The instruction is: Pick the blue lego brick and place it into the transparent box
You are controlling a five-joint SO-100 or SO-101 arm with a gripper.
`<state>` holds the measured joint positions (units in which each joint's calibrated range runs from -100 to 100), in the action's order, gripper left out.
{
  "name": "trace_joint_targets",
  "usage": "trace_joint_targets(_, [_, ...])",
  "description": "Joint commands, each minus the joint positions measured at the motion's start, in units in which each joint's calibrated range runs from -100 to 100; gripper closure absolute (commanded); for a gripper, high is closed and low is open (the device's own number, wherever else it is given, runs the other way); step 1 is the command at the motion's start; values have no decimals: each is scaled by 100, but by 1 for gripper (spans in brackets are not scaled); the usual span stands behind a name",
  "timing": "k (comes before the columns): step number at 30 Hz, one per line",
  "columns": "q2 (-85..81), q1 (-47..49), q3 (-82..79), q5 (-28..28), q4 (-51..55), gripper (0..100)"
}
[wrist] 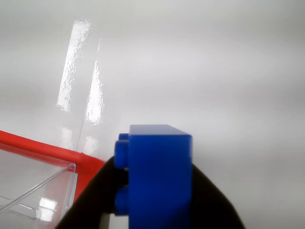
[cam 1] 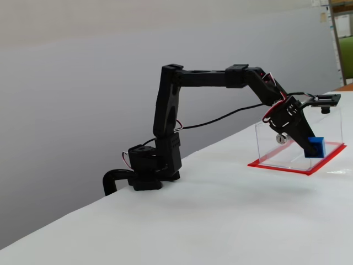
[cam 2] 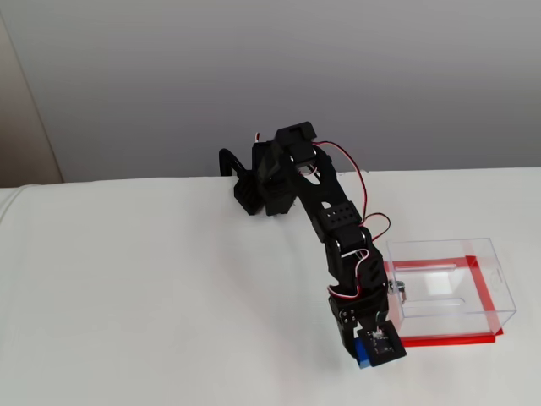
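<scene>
The blue lego brick (wrist: 159,176) fills the lower middle of the wrist view, studs pointing left, clamped between the black fingers of my gripper (wrist: 152,164). The gripper is shut on it. The transparent box (wrist: 33,186), with clear walls and a red base rim, lies just left of the brick there. In a fixed view from above, the brick (cam 2: 363,353) and gripper (cam 2: 374,345) hang outside the box (cam 2: 486,292), off its near left corner. In the side fixed view, the brick (cam 1: 315,147) overlaps the box (cam 1: 276,160) at about wall height.
A white tabletop (cam 2: 152,296) spreads around the arm, whose base (cam 2: 254,190) is at the back edge. A small silver piece (cam 2: 399,290) shows at the box's left wall. A grey wall stands behind.
</scene>
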<state>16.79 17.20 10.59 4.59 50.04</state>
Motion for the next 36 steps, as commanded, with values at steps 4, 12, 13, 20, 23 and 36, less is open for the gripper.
trace_joint_targets(4, [-902,21,297,-21,548,98])
trace_joint_targets(12, [-1513,29,297,-21,1201,98])
trace_joint_targets(13, [-1590,29,297,-21,1279,98])
trace_joint_targets(20, [-2277,191,297,-21,1706,98])
trace_joint_targets(23, [-2540,413,297,-21,1662,98])
trace_joint_targets(36, [-3405,1840,333,-16,1619,98])
